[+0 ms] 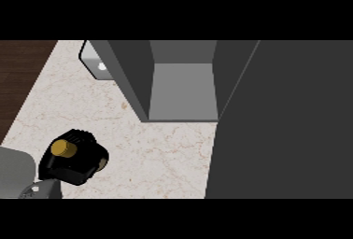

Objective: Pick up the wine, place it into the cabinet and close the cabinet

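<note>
The left hand (pixel 72 161) is matt black, like hard plastic, and its fingers curl round the wine (pixel 63 148), whose round gold top has a dull metallic sheen. The grey forearm (pixel 17 175) behind the fingers looks smooth and matt. Under and beyond the fingers the counter (pixel 158 154) is pale, polished-looking stone with fine reddish veins. Well ahead of the fingers the cabinet (pixel 180 88) has flat, matt grey panels, and its open door (pixel 289 121) is a darker matt grey. Left of the fingers lies dark brown wood (pixel 21 70) with a visible grain.
</note>
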Controlling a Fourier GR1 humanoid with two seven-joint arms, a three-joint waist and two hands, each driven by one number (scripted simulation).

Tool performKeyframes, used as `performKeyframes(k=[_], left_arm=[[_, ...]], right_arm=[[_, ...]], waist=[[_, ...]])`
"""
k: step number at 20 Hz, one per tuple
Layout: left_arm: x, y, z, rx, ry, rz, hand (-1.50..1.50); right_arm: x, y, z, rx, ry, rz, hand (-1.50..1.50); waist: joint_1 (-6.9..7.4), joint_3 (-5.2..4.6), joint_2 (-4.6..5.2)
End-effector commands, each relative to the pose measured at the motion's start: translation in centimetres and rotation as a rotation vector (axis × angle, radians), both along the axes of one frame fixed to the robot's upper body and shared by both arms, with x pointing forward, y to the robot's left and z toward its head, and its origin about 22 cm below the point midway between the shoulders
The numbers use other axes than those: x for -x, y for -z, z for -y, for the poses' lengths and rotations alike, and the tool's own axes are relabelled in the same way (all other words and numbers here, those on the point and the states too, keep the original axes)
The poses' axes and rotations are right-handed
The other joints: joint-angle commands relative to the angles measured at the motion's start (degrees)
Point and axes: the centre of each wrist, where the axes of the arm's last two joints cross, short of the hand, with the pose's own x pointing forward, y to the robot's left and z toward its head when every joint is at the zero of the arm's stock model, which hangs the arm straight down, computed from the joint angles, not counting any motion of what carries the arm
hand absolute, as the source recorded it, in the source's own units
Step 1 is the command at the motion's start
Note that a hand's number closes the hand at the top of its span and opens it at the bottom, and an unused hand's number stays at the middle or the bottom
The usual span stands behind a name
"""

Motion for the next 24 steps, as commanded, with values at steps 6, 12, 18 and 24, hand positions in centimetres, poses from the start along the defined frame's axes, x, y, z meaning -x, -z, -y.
performKeyframes(k=[6,12,18,24], left_arm=[[0.9,-1.4,1.8,-0.034,-0.142,0.204,1.50],[1.6,-4.2,3.2,0.061,-0.107,0.269,1.50],[0.0,-10.2,7.1,0.108,-0.018,0.243,1.50],[1.3,-16.0,9.8,0.062,0.008,0.258,1.50]], right_arm=[[1.0,0.2,0.6,-0.039,-0.034,0.033,-1.50],[1.2,0.2,1.2,-0.018,-0.037,0.024,-1.50],[2.3,-0.8,1.0,-0.032,-0.043,0.022,-1.50],[1.7,-0.7,1.1,-0.027,-0.043,0.003,-1.50]], waist=[[0.15,-0.04,0.17],[0.20,-0.04,0.14],[0.09,-0.03,0.03],[0.29,-0.03,0.00]])
